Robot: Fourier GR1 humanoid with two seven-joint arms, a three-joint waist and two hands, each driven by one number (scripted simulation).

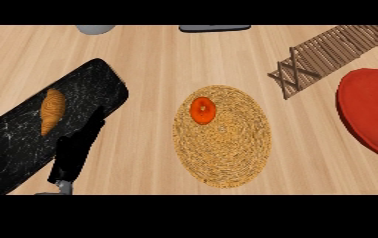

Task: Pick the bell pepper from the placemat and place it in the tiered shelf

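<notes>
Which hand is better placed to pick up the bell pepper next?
Probably the left hand: it is the only hand in view, open at lower left over the black tray. The bell pepper lies on the placemat, to its right.

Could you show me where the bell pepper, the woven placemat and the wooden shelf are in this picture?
bell pepper (202, 110): head view, middle of its orange-red top.
placemat (225, 147): head view, bare woven part below the pepper.
tiered shelf (325, 49): head view, slatted wooden surface at upper right.

Bell pepper (202, 110) on placemat (221, 147); tiered shelf (325, 57) far right.
</notes>
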